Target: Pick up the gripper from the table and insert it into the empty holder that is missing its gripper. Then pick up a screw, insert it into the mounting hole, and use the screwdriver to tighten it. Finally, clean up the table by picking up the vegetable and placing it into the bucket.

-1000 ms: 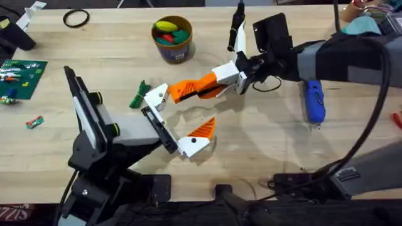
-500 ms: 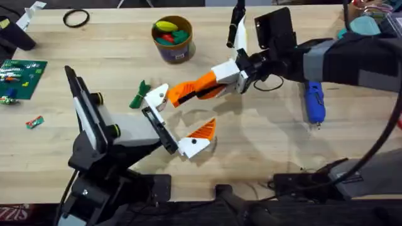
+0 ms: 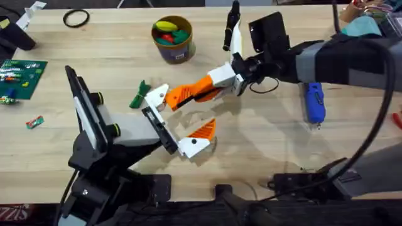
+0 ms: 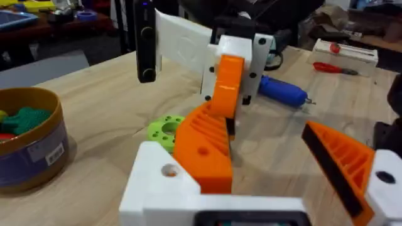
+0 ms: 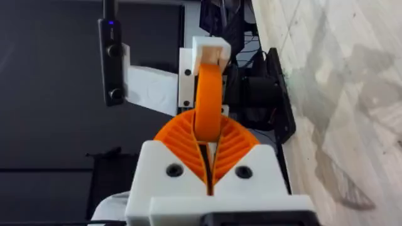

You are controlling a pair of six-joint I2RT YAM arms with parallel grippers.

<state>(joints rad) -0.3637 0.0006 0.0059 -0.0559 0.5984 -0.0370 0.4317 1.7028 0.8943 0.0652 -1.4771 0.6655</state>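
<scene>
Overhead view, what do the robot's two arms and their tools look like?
Left arm: black links, yellow-ringed joints, grey forearm. Left tool: black rail, white mounts, one orange ribbed finger. Right arm: grey and black, with black cables. Right tool: white with orange ribbed pads.

- The table — pale wood, matt, with visible grain.
- The gripper — orange plastic, matt and ribbed, beside the white, smooth plastic holder.
- The screwdriver — blue plastic with a slight sheen and a thin metal tip.
- The bucket — glossy, dark-walled, with a tan band.
</scene>
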